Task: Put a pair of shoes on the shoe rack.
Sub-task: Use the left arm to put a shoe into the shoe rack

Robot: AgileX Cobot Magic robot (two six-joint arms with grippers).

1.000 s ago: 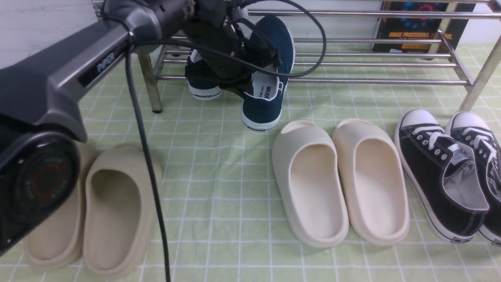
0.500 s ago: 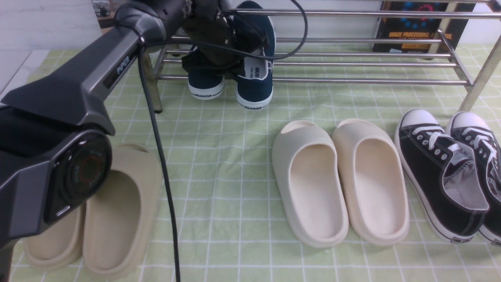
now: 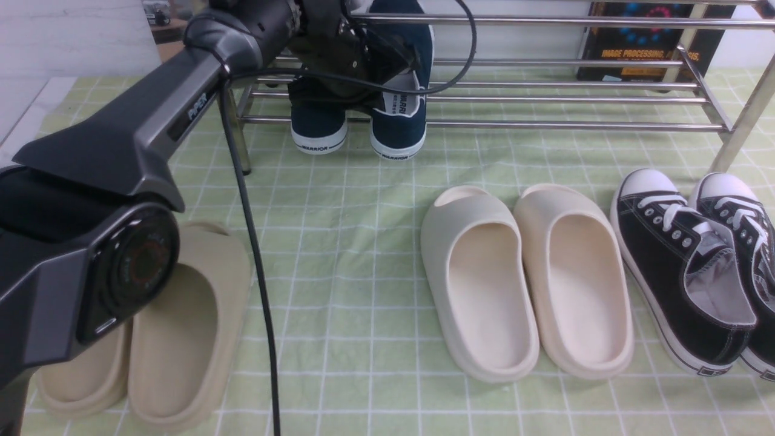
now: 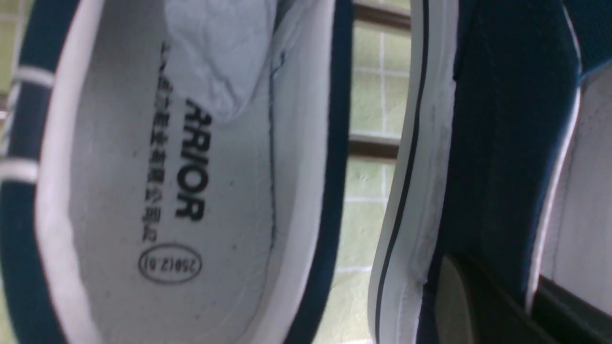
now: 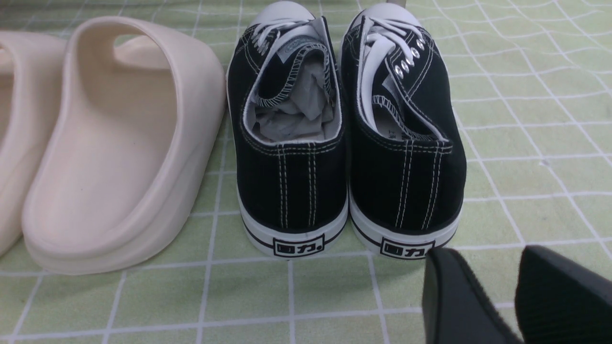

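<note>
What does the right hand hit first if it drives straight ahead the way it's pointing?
Probably the heel of the black sneaker farther from the slides. The right hand sits low, just behind it, though depth is unclear.

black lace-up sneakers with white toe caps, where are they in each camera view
Front view: black lace-up sneakers at the right edge, toes pointing away, right of the cream foam slides.
Left wrist view: not in it; navy canvas slip-on shoes fill the picture.
Right wrist view: the sneakers in the middle, heels toward the camera, the cream foam slides beside them.
Shared landmark: the green checked cloth, seen in all three views.
</note>
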